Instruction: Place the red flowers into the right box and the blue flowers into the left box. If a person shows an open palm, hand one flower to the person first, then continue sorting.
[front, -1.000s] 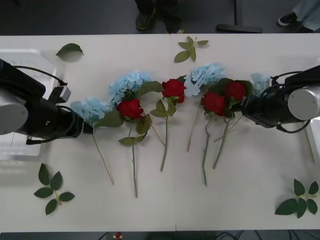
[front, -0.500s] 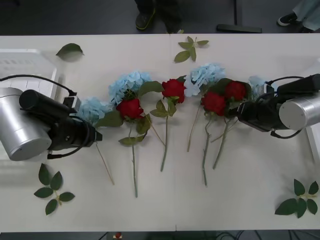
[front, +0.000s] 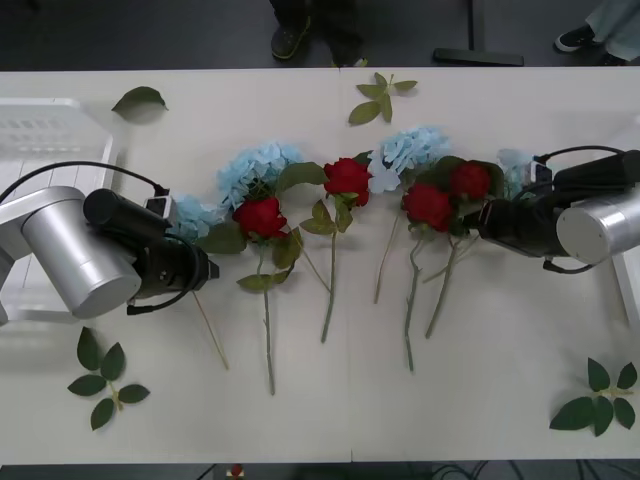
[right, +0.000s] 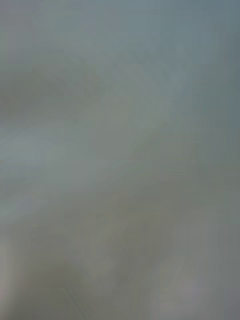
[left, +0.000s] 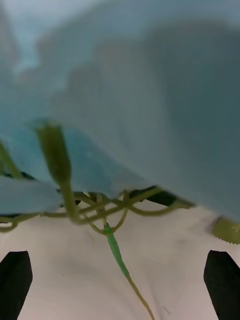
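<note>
Left gripper (left: 120, 285) sits low at the leftmost blue flower (front: 190, 215), black fingertips (left: 15, 277) spread wide at either side of its thin green stem (left: 117, 252), nothing pinched yet. Against the frames before, that arm has swung in from the table's left edge and turned, its silver body now angled toward the bloom, uncovering more of the left box (front: 50, 125). Over on the right, the right gripper (front: 488, 218) has nudged in closer to the pair of red flowers (front: 430, 205) — whether its fingers are apart or together, I cannot tell, since leaves and the arm cover them and its wrist view is a grey blur. Blue petals crowd the left wrist view. The right box (front: 630, 290) is just a sliver at the table's right edge. Flowers otherwise lie unmoved mid-table.
</note>
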